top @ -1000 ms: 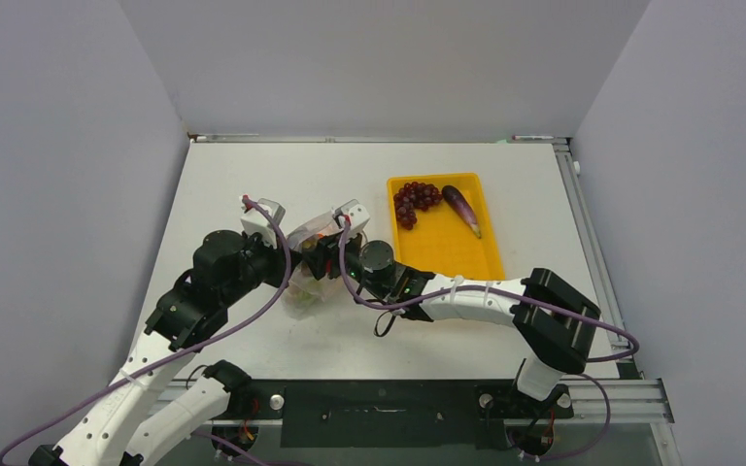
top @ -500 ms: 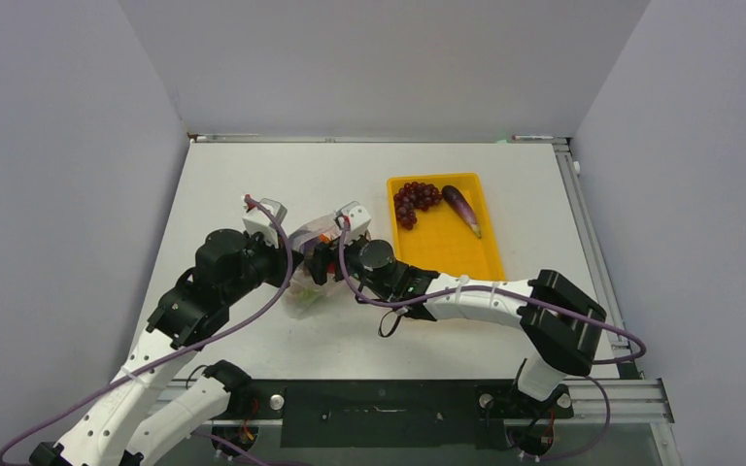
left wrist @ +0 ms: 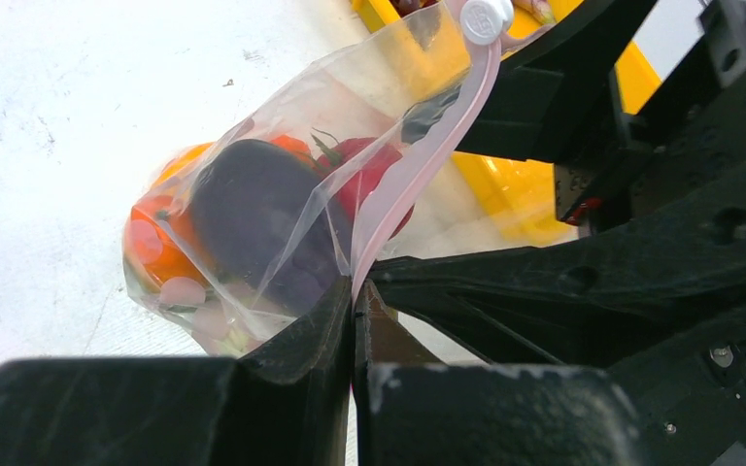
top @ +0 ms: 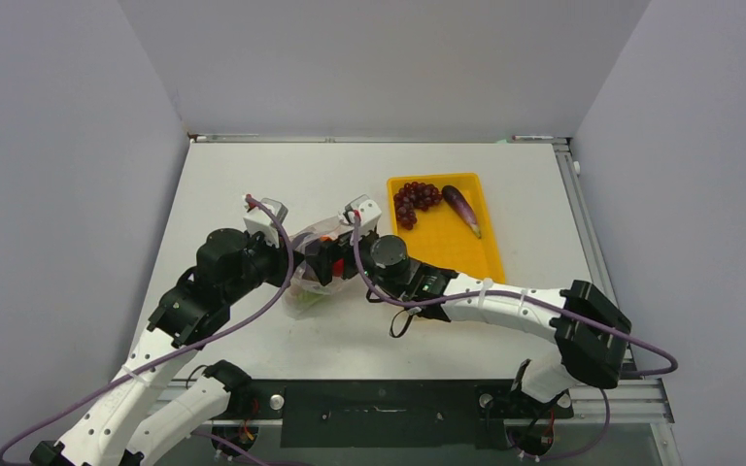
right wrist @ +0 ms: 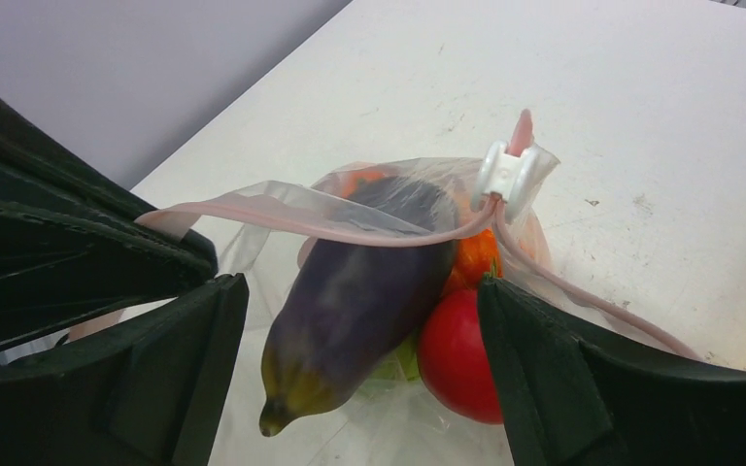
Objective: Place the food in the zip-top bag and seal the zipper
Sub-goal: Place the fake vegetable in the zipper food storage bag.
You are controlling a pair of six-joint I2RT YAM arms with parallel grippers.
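The task is in its loading step. The left gripper (left wrist: 355,291) is clenched on the thin pink-red zipper strip (right wrist: 369,236), holding up the mouth of the clear, floppy zip-top bag (left wrist: 350,97) on the white table (top: 253,175), just left of the yellow rectangular tray (top: 447,252). The right gripper (right wrist: 357,291) hangs over that mouth with its jaws spread wide and grasping nothing. The dark purple toy eggplant (left wrist: 253,214) between them lies inside the bag, touching neither jaw, beside a round red piece (right wrist: 457,354) and an orange piece (right wrist: 476,254). A dark red grape bunch (top: 414,199) and a second purple eggplant (top: 461,209) lie in the tray, so filling looks about half done. The next move probably calls for the right arm to back clear of the film and fetch a tray item. The white slider (right wrist: 510,173) comes last.
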